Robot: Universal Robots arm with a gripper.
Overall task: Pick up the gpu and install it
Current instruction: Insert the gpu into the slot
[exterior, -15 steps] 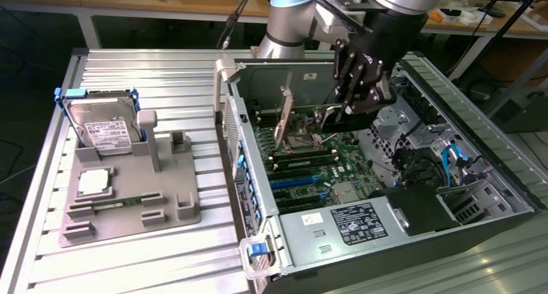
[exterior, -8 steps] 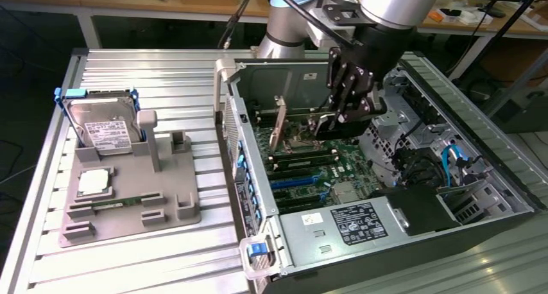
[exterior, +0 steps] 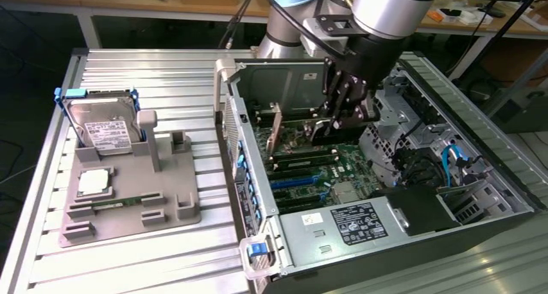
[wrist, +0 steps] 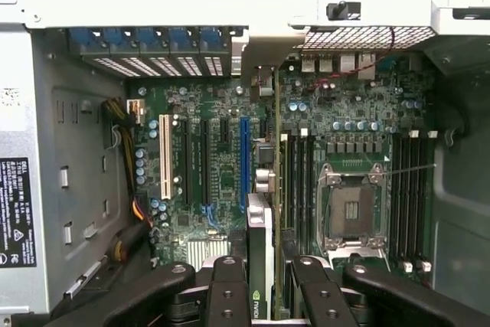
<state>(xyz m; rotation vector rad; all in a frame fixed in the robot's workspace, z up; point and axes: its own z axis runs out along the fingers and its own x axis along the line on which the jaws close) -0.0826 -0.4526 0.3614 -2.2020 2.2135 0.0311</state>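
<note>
The gpu [exterior: 299,135] hangs inside the open computer case [exterior: 248,178], a thin dark card with its silvery bracket toward the case's rear wall. My gripper [exterior: 344,117] is shut on its top edge. In the wrist view the gpu [wrist: 260,223] appears edge-on between my two black fingers [wrist: 228,289], its bracket reaching the row of rear slot covers. It sits just beside the long blue slot [wrist: 244,162] of the motherboard [wrist: 218,181]; whether its lower edge touches a slot is hidden.
A grey fixture [exterior: 128,207] on the exterior view's left holds a silver hard drive [exterior: 102,130], a processor chip [exterior: 92,181] and a green memory stick [exterior: 115,203]. Inside the case lie the power supply [exterior: 342,223], drive cage [exterior: 299,85], processor socket [wrist: 352,208] and cables [exterior: 453,159].
</note>
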